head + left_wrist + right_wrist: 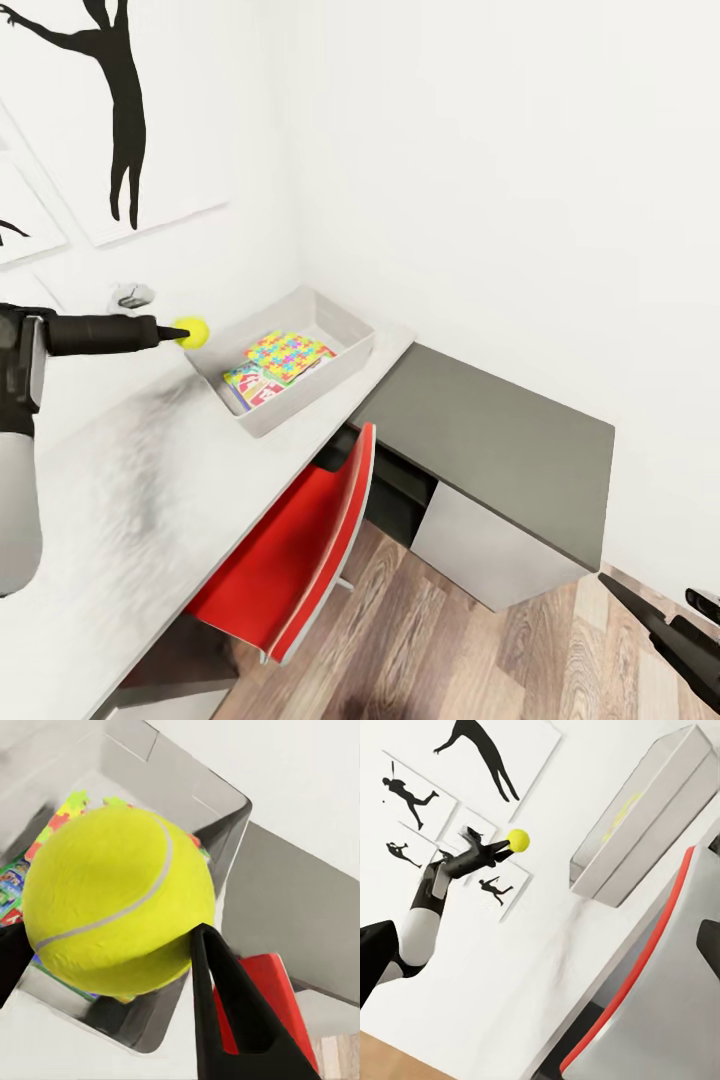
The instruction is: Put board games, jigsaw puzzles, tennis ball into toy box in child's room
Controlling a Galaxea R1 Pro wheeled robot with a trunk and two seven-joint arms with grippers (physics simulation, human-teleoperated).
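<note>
Table [120,500]: pale top, lower left of frame.
Toy box [352,352]: centre frame; I see a jigsaw puzzle [287,356] and a board game [252,387] already inside.
Left gripper [183,332]: jaws pinching the tennis ball [192,331] beside the box's rim, not yet dropped.
Right gripper [680,630]: lower right; jaws, I cannot tell.

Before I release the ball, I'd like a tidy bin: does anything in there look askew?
Nothing looks damaged. In the toy box, the jigsaw puzzle lies slightly skewed, overlapping a board game beneath. The left gripper holds the tennis ball near its rim.
</note>
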